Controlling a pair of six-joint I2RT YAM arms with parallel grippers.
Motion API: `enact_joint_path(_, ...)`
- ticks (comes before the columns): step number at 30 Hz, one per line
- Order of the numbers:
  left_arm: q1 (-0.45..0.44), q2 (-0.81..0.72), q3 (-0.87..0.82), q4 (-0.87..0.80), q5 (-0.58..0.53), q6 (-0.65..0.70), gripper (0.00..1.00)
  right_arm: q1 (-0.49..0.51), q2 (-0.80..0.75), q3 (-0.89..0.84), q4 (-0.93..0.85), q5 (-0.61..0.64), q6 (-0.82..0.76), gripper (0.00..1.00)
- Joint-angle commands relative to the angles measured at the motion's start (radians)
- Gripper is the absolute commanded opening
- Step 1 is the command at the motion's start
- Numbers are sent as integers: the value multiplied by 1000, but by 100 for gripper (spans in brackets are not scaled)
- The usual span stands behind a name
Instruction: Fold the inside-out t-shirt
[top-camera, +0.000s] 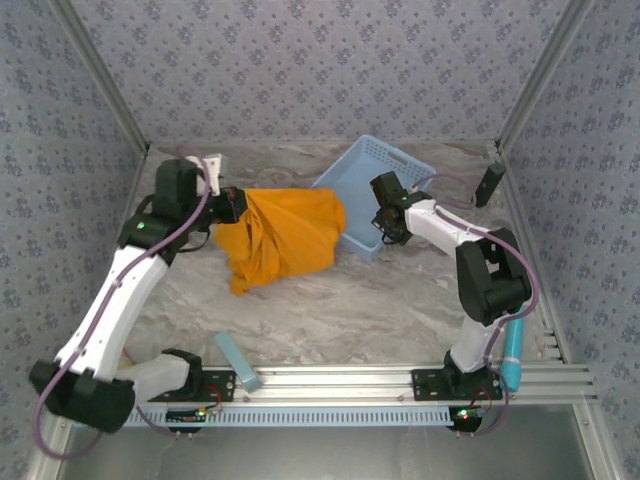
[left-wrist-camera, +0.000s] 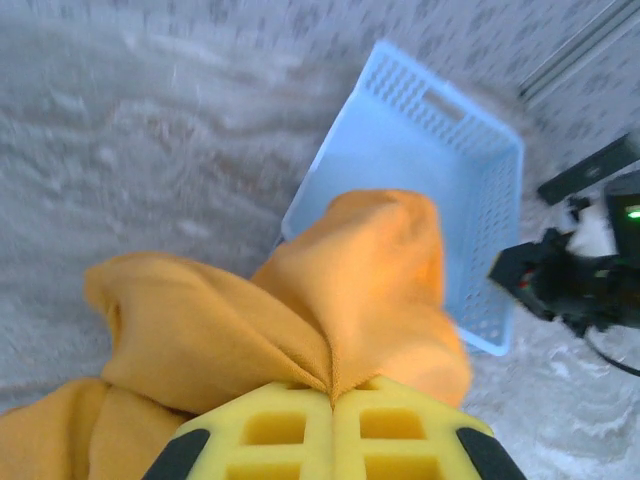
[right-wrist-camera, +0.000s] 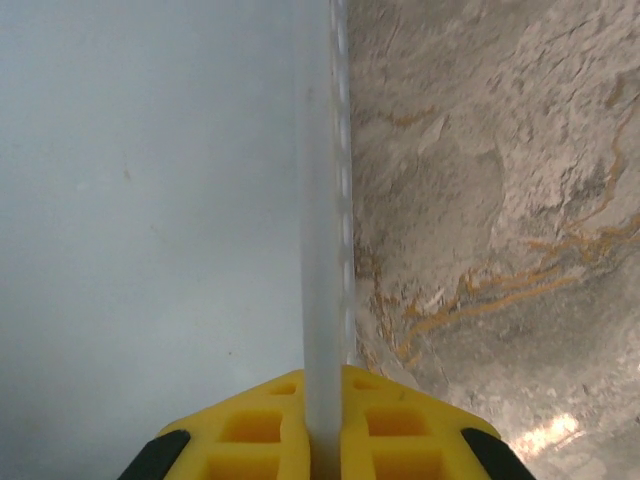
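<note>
Left wrist: left jaws pinch bunched t-shirt (left-wrist-camera: 350, 290); right wrist: right jaws clamp blurred wall, probably basket (right-wrist-camera: 321, 280).

T-shirt (top-camera: 285, 240) lies left of the basket (top-camera: 380, 180), apparently overlapping its rim.

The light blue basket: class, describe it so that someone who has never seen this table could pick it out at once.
Start at the marbled table, then look to its far side, right of centre, beside the bunched orange t-shirt. There sits the light blue basket, the right gripper shut on its wall. Alone among its neighbours it is a rectangular plastic tub with perforated sides.
</note>
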Motion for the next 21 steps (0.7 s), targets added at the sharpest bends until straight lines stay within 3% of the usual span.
enact_joint_path(1,8,-64,16,-19,11,47,0,-37,17,60,-55,125,130,2)
enact_joint_path(10,8,-104,-38,-23,33,47,0,-131,78,193,-142,276,261,2)
enact_joint_path(21,8,-91,-64,-6,106,32,0,-216,239,407,-287,323,448,2)
